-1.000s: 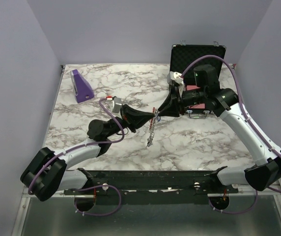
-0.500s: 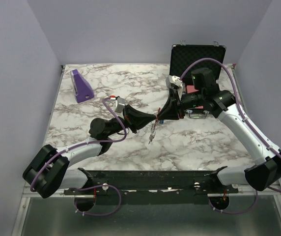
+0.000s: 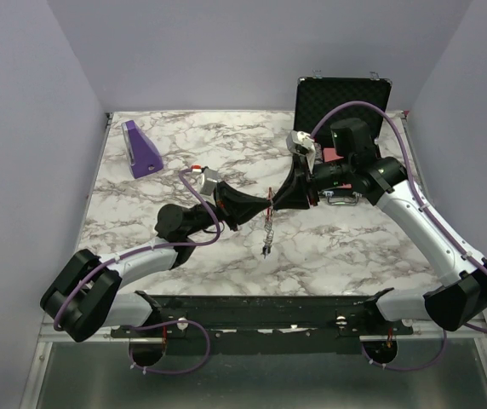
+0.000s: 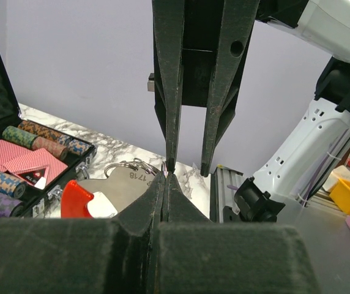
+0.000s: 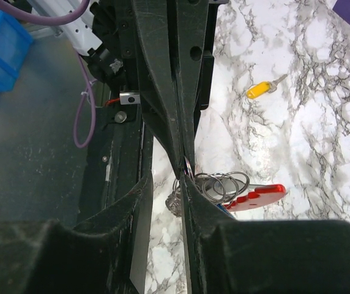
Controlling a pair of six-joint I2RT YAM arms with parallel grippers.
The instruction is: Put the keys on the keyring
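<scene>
The keyring [image 3: 268, 213] hangs in the air between my two grippers, with a chain dangling from it. In the left wrist view it is a silver plate [image 4: 117, 187] with a red clip and wire rings. My left gripper [image 4: 164, 177] is shut, pinching one ring at its tips [image 3: 261, 205]. My right gripper [image 5: 166, 180] is open, and one of its fingers [image 5: 190, 193] touches the ring beside the left gripper's tips. The rings and red clip [image 5: 257, 196] lie just right of that finger in the right wrist view. A yellow-headed key [image 5: 259, 90] lies loose on the marble table.
A purple wedge block [image 3: 141, 149] stands at the back left. An open black case [image 3: 341, 98] with poker chips and cards stands at the back right, behind the right arm. Off the table's near edge are a blue bin [image 5: 0, 52] and a yellow bin [image 4: 349, 193].
The right gripper has shifted a little left and closer to the left gripper. The keyring stayed held between them, and its chain swung slightly.
</scene>
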